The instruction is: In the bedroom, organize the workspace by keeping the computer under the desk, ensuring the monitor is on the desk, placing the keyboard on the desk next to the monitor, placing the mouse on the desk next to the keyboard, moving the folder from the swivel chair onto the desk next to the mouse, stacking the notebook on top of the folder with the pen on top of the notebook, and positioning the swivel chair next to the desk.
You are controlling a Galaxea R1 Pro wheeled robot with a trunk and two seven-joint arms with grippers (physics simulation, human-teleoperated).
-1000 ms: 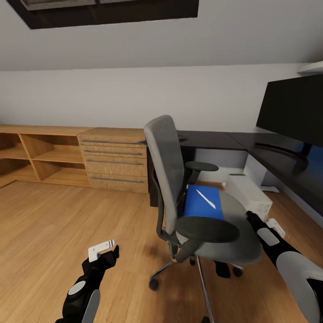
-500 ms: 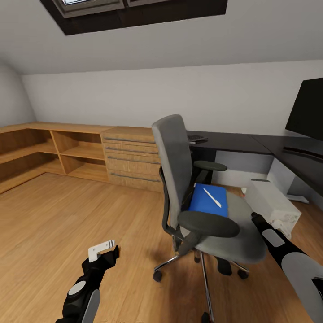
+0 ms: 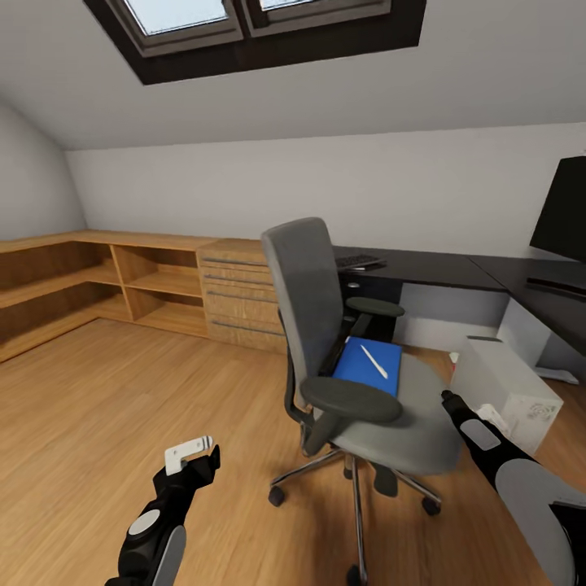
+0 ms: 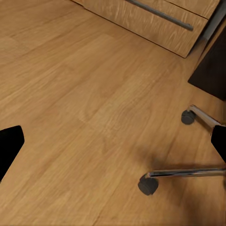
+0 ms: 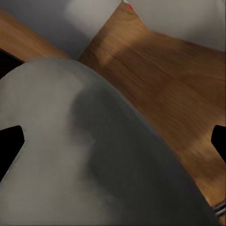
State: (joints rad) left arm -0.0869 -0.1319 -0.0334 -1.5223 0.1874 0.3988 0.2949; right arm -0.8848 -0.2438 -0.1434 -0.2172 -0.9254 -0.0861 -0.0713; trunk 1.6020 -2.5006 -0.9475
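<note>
Folder (image 3: 368, 366) on swivel chair (image 3: 358, 391) seat — ahead-left of right gripper (image 3: 447, 399), the nearer arm; both grippers' jaws spread wide, empty; left gripper (image 3: 198, 462) well apart.

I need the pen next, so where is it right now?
In the head view the pen lies on the blue folder on the swivel chair seat, ahead of the right gripper.

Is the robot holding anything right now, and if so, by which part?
Nothing is held. The left tool hangs open over the wooden floor, and the right tool is open beside the swivel chair.
</note>
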